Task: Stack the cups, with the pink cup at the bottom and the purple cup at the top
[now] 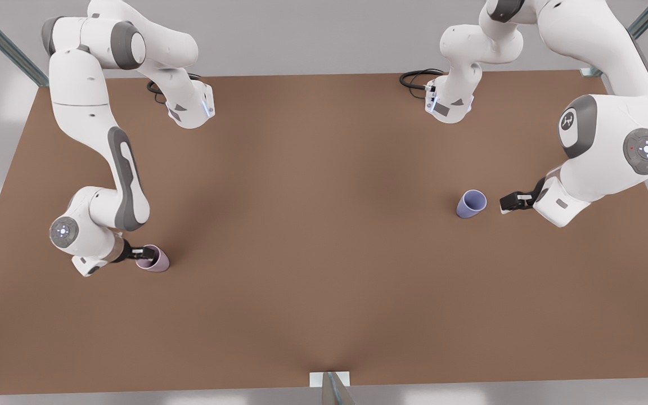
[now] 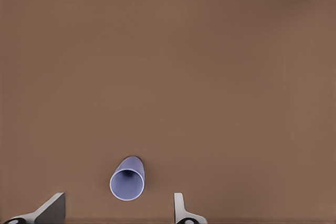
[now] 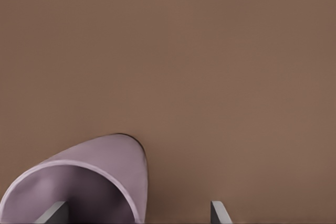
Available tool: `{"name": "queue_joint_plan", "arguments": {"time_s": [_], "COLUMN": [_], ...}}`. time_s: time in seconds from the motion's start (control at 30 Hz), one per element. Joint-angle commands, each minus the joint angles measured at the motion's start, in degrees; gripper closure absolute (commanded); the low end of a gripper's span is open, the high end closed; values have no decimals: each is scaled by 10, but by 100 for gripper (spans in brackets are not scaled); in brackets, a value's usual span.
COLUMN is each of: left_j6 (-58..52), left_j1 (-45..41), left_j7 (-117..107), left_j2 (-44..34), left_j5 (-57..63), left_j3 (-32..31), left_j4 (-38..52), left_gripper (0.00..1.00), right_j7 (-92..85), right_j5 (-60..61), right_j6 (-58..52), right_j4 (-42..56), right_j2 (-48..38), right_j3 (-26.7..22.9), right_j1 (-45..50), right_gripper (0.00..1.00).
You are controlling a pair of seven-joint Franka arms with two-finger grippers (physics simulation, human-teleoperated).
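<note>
Two white arms reach over the brown table (image 1: 324,270) that we see from above. On the front view's left, the right gripper (image 1: 143,251) sits at the pink cup (image 1: 154,259), which stands upright near that side's table edge; in the right wrist view one dark finger (image 3: 52,212) lies inside the cup's (image 3: 89,182) mouth while the other finger (image 3: 220,213) stands outside its wall, so the jaws are spread apart and straddle the rim, not pressed onto it. On the front view's right, the left gripper (image 1: 514,201) hangs just beside the purple cup (image 1: 471,203), apart from it, the cup upright on the table towards the middle from the gripper. In the left wrist view we see the purple cup (image 2: 127,179) ahead of and between the two fingertips (image 2: 51,209), which stand wide apart and touch nothing. The two cups are well apart, unstacked
</note>
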Motion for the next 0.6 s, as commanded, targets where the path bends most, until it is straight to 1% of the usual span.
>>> {"name": "queue_joint_plan", "arguments": {"time_s": [0.0,0.1,0.13,0.17,0.2,0.27,0.3,0.4,0.43,0.47,0.57], "left_j6": [-4,-4,-3,-3,-4,-5,-5,-5,-5,-5,-5], "left_j1": [-1,-1,-1,0,-1,-1,-1,0,0,-1,-1], "left_j7": [-3,-4,-3,-3,-3,-3,-3,-3,-3,-3,-3], "left_j2": [-1,-1,-1,0,0,0,1,1,0,0,-1], "left_j5": [0,5,6,7,7,7,7,7,7,7,7], "left_j3": [0,0,0,0,0,0,0,1,1,1,1], "left_j4": [-1,0,0,0,-1,-2,-3,-4,-3,-3,-2], "left_gripper": [0,0,0,0,0,0,0,0,0,0,0], "right_j7": [-25,-24,-22,-22,-22,-20,-20,-19,-19,-19,-20], "right_j5": [2,5,5,5,5,6,6,6,6,6,6], "right_j6": [6,6,7,7,7,6,6,6,5,5,6], "right_j4": [-1,1,1,1,2,2,2,3,3,3,3], "right_j2": [4,11,15,16,18,18,18,16,15,14,13], "right_j3": [0,0,0,0,0,0,0,0,0,0,0], "right_j1": [0,0,0,0,0,1,1,1,1,1,1], "right_gripper": [0,2,4,10,24,47,56,70,77,79,79]}}
